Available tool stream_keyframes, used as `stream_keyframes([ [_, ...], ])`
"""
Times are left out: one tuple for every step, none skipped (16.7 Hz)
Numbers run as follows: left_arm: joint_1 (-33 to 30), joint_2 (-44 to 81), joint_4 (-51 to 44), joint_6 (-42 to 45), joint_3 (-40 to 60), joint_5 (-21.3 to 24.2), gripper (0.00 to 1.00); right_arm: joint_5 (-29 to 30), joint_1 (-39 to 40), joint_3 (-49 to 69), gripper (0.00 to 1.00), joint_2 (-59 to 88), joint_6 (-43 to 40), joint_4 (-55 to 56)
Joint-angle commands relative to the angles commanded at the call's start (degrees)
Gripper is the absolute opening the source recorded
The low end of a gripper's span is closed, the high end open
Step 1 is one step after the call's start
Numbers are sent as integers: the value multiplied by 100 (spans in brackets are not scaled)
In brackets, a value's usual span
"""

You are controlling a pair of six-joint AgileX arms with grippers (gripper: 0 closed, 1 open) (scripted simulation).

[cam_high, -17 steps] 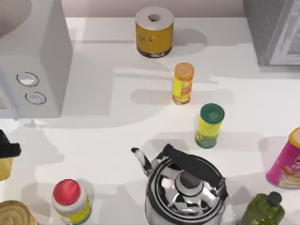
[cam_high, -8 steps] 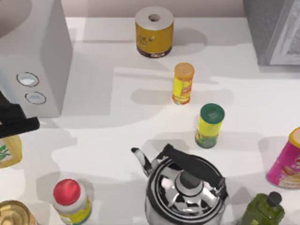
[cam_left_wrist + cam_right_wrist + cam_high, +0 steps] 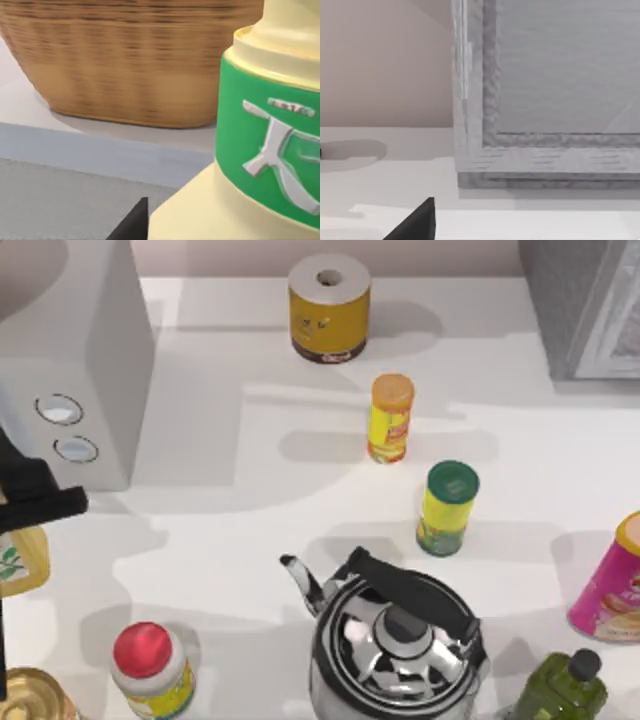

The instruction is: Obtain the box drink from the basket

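The box drink (image 3: 20,562) is a pale yellow carton with a green leaf mark, at the far left edge of the top view. My left gripper (image 3: 35,505) is shut on it, its black body just above the carton in that view. In the left wrist view the box drink (image 3: 260,150) looms close, showing a green label and a pale top. The woven basket (image 3: 130,60) stands behind it, apart from it. My right gripper (image 3: 415,222) is parked facing a grey framed cabinet (image 3: 545,100).
A red-capped jar (image 3: 150,665) and a gold-lidded can (image 3: 25,695) stand near the left front. A steel kettle (image 3: 395,635), a green-lidded tin (image 3: 447,508), an orange-lidded tin (image 3: 390,418) and a yellow roll (image 3: 329,308) fill the middle. A grey appliance (image 3: 70,360) stands at the back left.
My left gripper has carried the box drink toward the back and slightly right over the last second. In the last half second it has barely moved. The right arm stays still.
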Motion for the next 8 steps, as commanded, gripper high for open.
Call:
stream_keyframes([
  [32,118,124,0,-7,31,0,0,0,0,100,0,0,0],
  [75,278,293,0,-17,74,0,0,0,0,100,0,0,0],
  [130,481,506,-1,-29,129,0,0,0,0,100,0,0,0],
  [193,715,752,-1,-43,192,0,0,0,0,100,0,0,0],
  [263,977,1027,-2,-58,264,0,0,0,0,100,0,0,0],
  [338,1258,1323,-2,-73,341,0,0,0,0,100,0,0,0],
  [416,1553,1634,-2,-89,423,0,0,0,0,100,0,0,0],
  [495,1852,1952,-3,-106,508,0,0,0,0,100,0,0,0],
])
